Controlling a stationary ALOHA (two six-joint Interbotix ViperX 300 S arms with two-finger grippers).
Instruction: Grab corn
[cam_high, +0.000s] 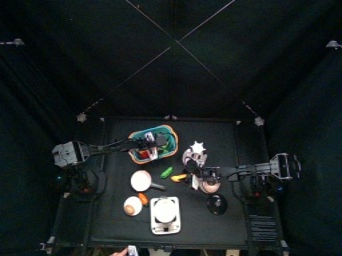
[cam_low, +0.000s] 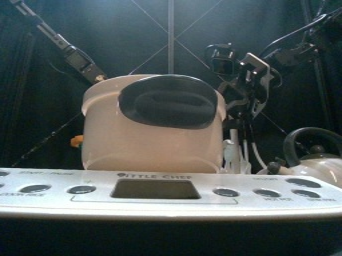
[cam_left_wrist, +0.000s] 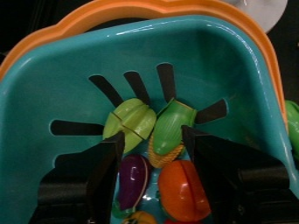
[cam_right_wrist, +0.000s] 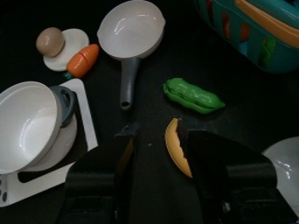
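Top view: the left gripper (cam_high: 142, 150) hangs over the teal basket (cam_high: 162, 133). Left wrist view: its jaws stand spread, and the corn (cam_left_wrist: 170, 131) lies just ahead between them, touching a green vegetable (cam_left_wrist: 131, 122). It looks light, stiff, slick plastic; I'd pinch its middle. The right gripper (cam_right_wrist: 156, 150), also spread, rests apart.

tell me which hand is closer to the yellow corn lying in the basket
Left. The right hand hangs just above a banana, which lies between its open jaws. The left hand is away over the teal basket, looking down at the toy vegetables inside.
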